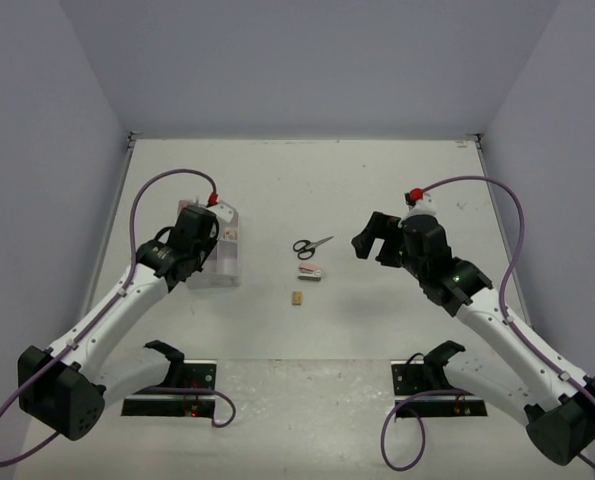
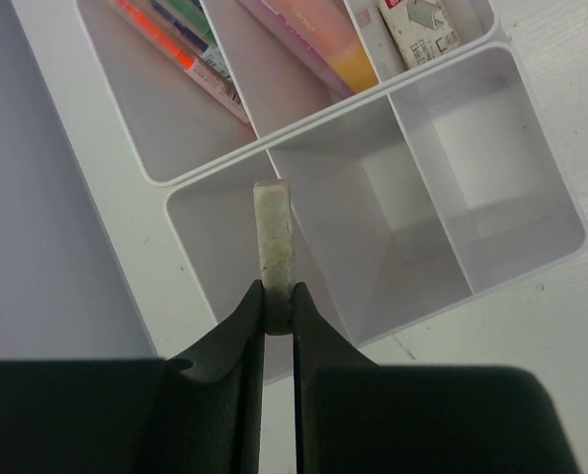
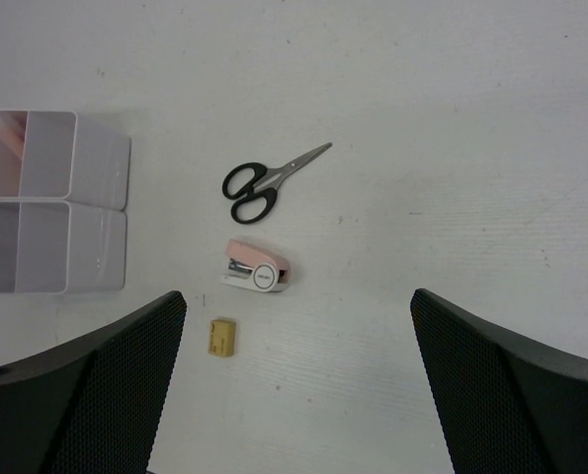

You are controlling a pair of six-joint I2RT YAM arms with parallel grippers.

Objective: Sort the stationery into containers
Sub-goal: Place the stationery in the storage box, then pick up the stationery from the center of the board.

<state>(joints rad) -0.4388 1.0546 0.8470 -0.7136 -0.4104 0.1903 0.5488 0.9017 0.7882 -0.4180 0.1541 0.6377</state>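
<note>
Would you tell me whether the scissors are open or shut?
Shut: the scissors lie flat on the table, blades together in one line.

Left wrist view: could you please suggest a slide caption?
Left gripper, shut on a thin whitish bar, holds it over the empty compartments of the organiser box.

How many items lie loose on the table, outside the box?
3: scissors mid-table, pink stapler close beside them, tan eraser slightly apart. The left arm may hide more.
</note>
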